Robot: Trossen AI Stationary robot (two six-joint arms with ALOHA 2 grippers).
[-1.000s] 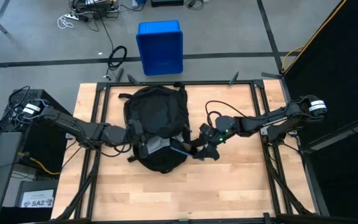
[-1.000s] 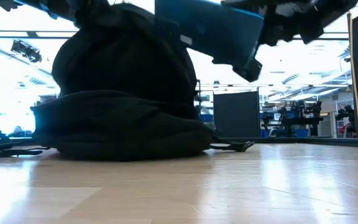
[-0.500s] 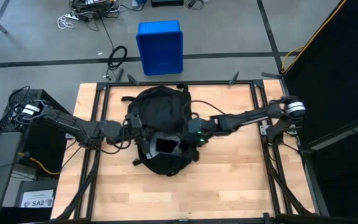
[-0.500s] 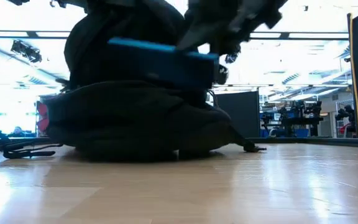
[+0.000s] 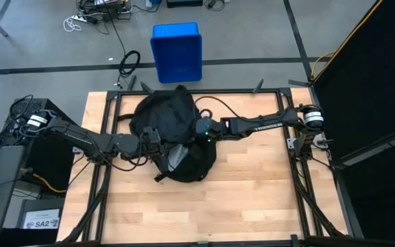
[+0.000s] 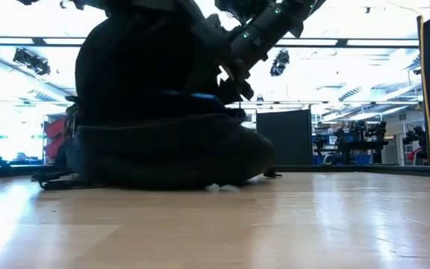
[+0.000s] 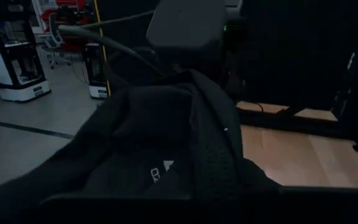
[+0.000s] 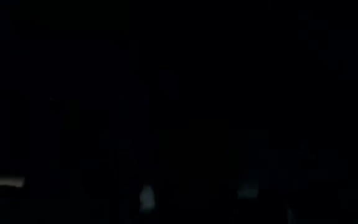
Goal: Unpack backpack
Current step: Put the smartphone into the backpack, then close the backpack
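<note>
The big black backpack (image 5: 166,113) lies on the wooden table with its mouth toward the near edge, and grey lining (image 5: 173,156) shows there. My left gripper (image 5: 155,142) is shut at the left side of that mouth. My right gripper (image 5: 201,130) reaches down into the backpack from the table's right, its end hidden by black cloth. The right wrist view is all dark. In the low view a thin blue edge (image 6: 192,95) of a flat thing shows within the backpack (image 6: 148,127), just below my right arm (image 6: 260,33). My left gripper holds the backpack by the cloth at the rim of its mouth (image 5: 162,145), coming in level from the table's left. The rim is raised off the table, and in the left wrist view the cloth (image 7: 166,124) rises in a fold ahead. Darkness hides the fingers themselves.
A blue bin (image 5: 176,51) stands on the floor beyond the table's far edge, with cables beside it. Black frame rails (image 5: 108,137) run along the table's left and right sides. Bare wood (image 5: 204,213) lies between the backpack and the near edge.
My right gripper, carrying a flat blue thing clear of the table at the backpack's right, has gone toward the table's left and far edge, tipped downward and gone into the backpack's mouth. The blue thing is now mostly inside. The backpack has shifted a little toward the far edge.
</note>
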